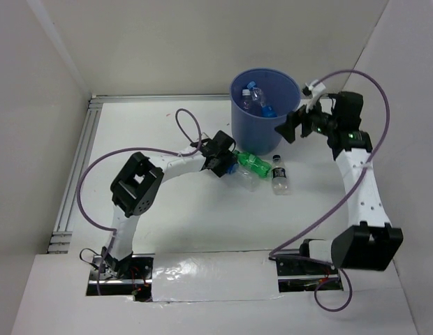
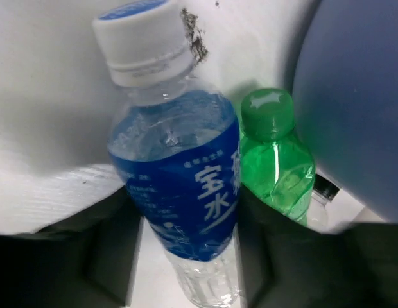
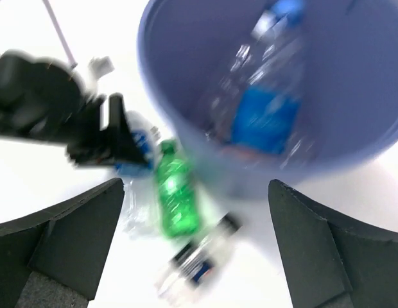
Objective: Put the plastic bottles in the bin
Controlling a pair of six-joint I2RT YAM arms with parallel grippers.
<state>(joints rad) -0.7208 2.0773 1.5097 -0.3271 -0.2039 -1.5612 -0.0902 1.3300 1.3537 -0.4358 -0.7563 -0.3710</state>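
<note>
Bottles lie near the foot of the bin [image 1: 255,136] in the top view, a green bottle [image 1: 255,163] and a black-capped bottle [image 1: 279,176], with the left gripper [image 1: 228,165] low just left of them and the right gripper [image 1: 289,130] up at the bin's right rim, beside two clear bottles [image 1: 255,99] inside. From the left wrist, its fingers [image 2: 103,256] press both sides of a blue-labelled bottle [image 2: 180,186], gripping it beside the green one. From the right wrist, that gripper's fingers [image 3: 64,237] stand wide apart beside the bin, holding nothing.
</note>
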